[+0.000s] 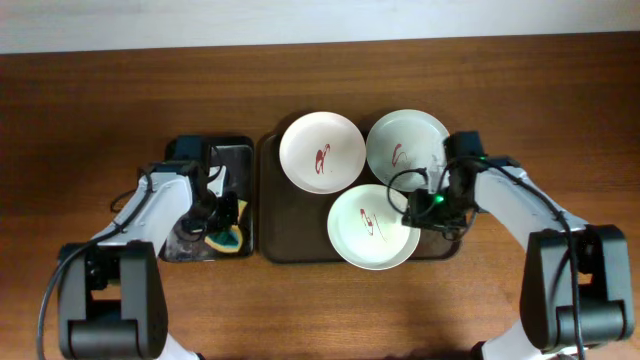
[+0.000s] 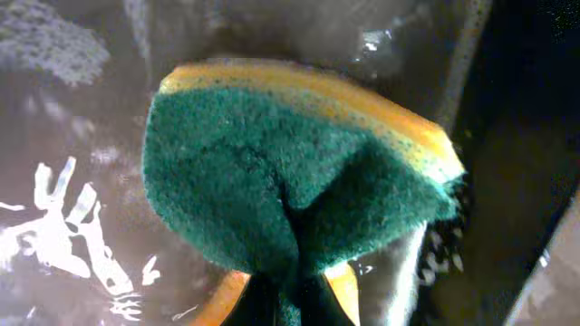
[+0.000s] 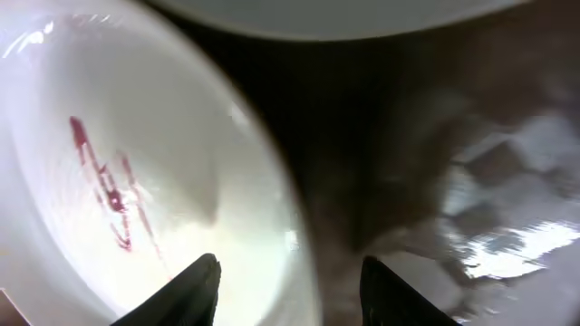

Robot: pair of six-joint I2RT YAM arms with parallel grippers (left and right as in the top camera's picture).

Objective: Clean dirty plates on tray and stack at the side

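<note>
Three red-squiggled white plates lie on the brown tray (image 1: 290, 235): back-left plate (image 1: 322, 150), back-right plate (image 1: 408, 143), front plate (image 1: 372, 226). The left arm is bent inward, with the left gripper (image 1: 222, 225) low over the black tray (image 1: 240, 155). The right gripper (image 1: 420, 215) is at the front plate's right rim.

Left wrist: a green-and-yellow sponge (image 2: 290, 181) is folded, the fingers clamped on it.

Right wrist: the fingers (image 3: 201, 285) are apart, straddling the front plate's rim.

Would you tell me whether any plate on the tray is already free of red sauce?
No, the back-left plate, the back-right plate and the front plate each carry a red squiggle.
</note>
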